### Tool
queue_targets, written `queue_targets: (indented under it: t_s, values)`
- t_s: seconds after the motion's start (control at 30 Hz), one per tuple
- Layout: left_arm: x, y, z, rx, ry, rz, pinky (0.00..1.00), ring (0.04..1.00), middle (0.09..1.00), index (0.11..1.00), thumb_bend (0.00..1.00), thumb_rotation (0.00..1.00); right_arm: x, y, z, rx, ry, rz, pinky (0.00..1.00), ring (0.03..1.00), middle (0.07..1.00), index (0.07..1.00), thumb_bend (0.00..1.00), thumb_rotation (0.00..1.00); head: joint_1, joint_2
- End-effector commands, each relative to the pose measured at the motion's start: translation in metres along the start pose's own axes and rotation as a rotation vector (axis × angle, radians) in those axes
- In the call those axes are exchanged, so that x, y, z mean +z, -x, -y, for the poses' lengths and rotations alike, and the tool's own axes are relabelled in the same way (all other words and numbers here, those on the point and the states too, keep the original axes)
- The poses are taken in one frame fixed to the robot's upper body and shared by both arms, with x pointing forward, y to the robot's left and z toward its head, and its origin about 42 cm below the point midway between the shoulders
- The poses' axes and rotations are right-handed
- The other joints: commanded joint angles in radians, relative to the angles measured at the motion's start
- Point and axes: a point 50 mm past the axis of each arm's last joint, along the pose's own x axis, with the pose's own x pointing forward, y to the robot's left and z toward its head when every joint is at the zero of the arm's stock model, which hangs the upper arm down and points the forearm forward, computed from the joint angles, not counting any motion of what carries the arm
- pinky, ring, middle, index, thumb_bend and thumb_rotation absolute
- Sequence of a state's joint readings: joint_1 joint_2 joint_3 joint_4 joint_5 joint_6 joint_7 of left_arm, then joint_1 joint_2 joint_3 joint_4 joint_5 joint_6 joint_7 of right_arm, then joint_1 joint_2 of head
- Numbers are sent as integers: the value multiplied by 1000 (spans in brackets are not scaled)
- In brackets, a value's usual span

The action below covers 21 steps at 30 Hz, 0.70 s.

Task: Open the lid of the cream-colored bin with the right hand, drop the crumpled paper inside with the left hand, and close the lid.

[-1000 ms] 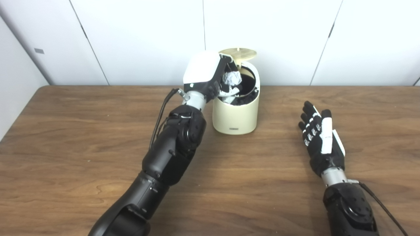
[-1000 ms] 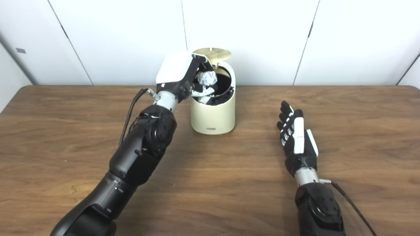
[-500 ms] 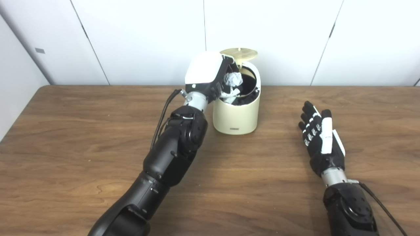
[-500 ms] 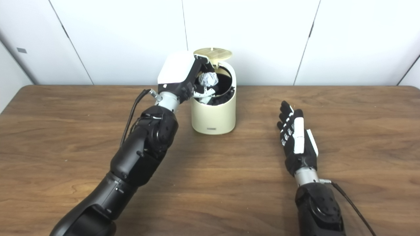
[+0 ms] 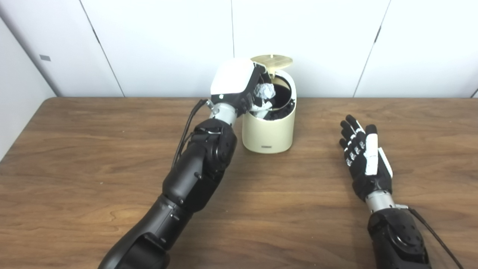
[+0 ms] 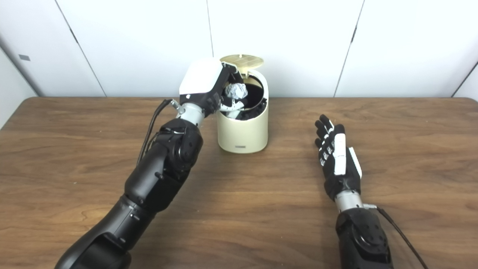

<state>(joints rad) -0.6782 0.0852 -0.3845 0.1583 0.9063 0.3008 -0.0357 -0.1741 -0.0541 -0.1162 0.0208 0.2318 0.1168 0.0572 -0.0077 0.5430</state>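
Note:
The cream-colored bin [image 5: 269, 129] stands at the back of the wooden table [image 5: 93, 157] with its round lid [image 5: 271, 61] tipped up behind the dark opening. My left hand [image 5: 239, 84] reaches over the bin's left rim, its fingers curled around the crumpled white paper [image 5: 264, 90], which hangs just above the opening. Off to the right of the bin, my right hand [image 5: 364, 157] hovers over the table, open, fingers stretched forward and holding nothing.
White wall panels [image 5: 160, 45] rise directly behind the bin. A black cable [image 5: 185, 129] loops off my left wrist. The table's left edge [image 5: 22, 130] runs diagonally at the far left.
My left hand with the paper has stayed almost still over the bin's opening. The right hand has barely moved.

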Motion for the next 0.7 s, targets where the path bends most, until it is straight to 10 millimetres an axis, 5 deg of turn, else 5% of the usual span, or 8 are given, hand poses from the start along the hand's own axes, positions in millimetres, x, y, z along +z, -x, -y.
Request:
queue_targets:
  t_s: [0.0, 0.67]
  values:
    - [17, -8, -19, 53, 9, 72, 525, 629, 676, 666, 901, 0, 13, -6, -6, 16, -2, 52, 1000, 997, 943, 928, 613, 1000, 0, 1]
    - [14, -7, -22, 59, 13, 73, 610, 717, 738, 683, 918, 0, 10, -6, -5, 8, -29, 43, 1000, 981, 937, 935, 601, 1000, 4, -4]
